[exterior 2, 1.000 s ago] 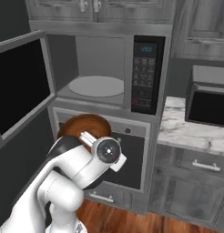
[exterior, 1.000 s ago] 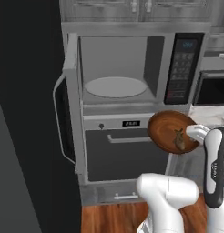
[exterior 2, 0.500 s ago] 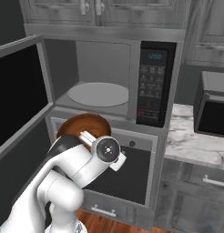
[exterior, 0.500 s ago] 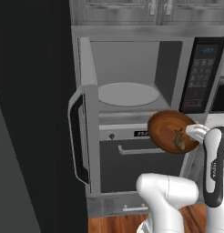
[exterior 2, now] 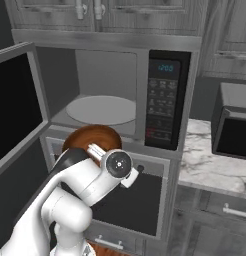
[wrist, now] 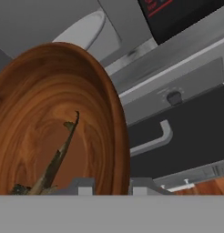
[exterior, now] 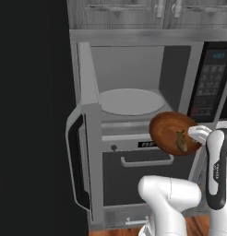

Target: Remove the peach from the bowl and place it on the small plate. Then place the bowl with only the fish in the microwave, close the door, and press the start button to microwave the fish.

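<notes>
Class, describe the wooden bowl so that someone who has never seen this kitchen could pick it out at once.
Start at the open microwave with its pale round turntable. Just in front of its lower right edge, above the dark oven drawer, the white arm's claw grips the rim of a brown wooden bowl. It is the only bowl there, and a small fish lies inside it.

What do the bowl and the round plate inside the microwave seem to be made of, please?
The bowl looks like polished wood: reddish brown with swirling grain and a soft sheen. The turntable plate looks like pale glass or ceramic: smooth, uniform, matte white; which one is unclear.
</notes>
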